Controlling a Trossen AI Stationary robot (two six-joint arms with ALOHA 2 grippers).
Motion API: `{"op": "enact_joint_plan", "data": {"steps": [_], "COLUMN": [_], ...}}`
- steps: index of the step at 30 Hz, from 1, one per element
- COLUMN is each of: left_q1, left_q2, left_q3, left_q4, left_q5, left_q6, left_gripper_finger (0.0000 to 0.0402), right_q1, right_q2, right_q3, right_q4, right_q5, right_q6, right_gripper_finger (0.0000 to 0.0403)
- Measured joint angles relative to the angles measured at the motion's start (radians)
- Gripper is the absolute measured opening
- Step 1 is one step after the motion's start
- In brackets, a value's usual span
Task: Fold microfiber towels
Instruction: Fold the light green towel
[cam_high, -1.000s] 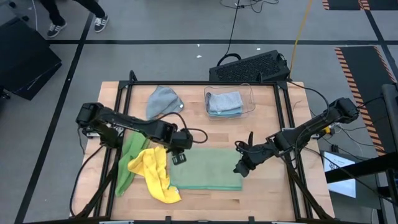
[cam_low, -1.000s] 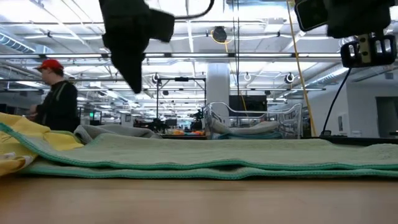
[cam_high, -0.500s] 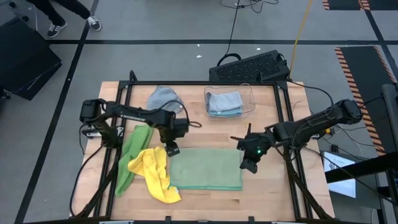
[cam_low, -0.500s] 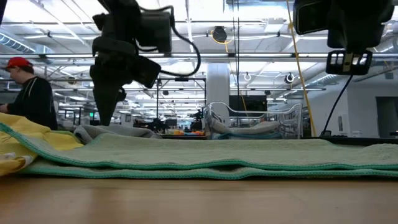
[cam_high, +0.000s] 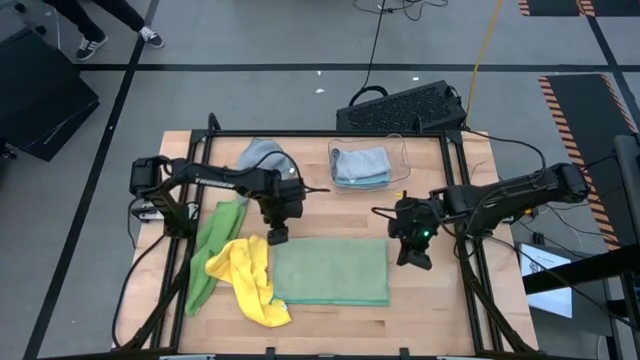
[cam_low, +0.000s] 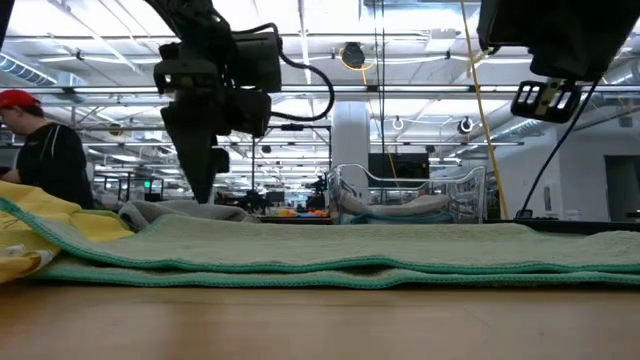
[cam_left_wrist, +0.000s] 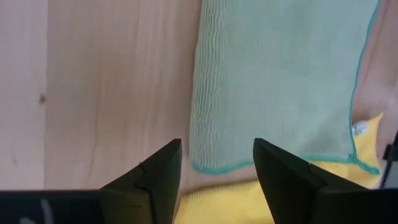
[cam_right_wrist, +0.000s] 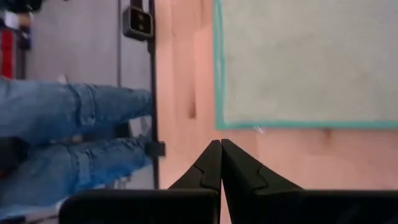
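The sage green microfiber towel (cam_high: 331, 271) lies folded flat at the table's six o'clock, so the left gripper (cam_high: 277, 237), fingers spread, hangs over its ten o'clock corner, while the right gripper (cam_high: 415, 259), fingers pressed together, waits at three o'clock.

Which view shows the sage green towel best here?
The high view: the whole sage green towel lies flat in the frame. The low view shows only its layered edge, and each wrist view only part of it.
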Motion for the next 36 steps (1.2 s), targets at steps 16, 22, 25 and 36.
{"op": "enact_joint_plan", "data": {"steps": [16,22,25,36], "left_q1": [-0.074,-0.117,-0.137,-0.199], "left_q2": [0.0,-0.001,-0.001,-0.001], "left_q3": [-0.124,-0.155,-0.156,-0.09], "left_q4": [0.141,0.144,0.145,0.14], "left_q5": [-0.046,-0.149,-0.186,-0.179], "left_q6": [-0.135,-0.131,-0.138,-0.229], "left_gripper_finger": [0.0231,0.02,0.0164,0.0015], "right_q1": [-0.087,-0.1,-0.1,-0.1], "right_q2": [-0.115,-0.114,-0.111,0.001], "right_q3": [0.0,0.0,0.0,0.0], "right_q4": [-0.168,-0.141,-0.077,0.317], "right_q5": [0.004,0.007,0.042,0.247], "right_q6": [-0.201,-0.191,-0.136,0.158], "right_gripper_finger": [0.0002,0.0002,0.0002,0.0004]}}
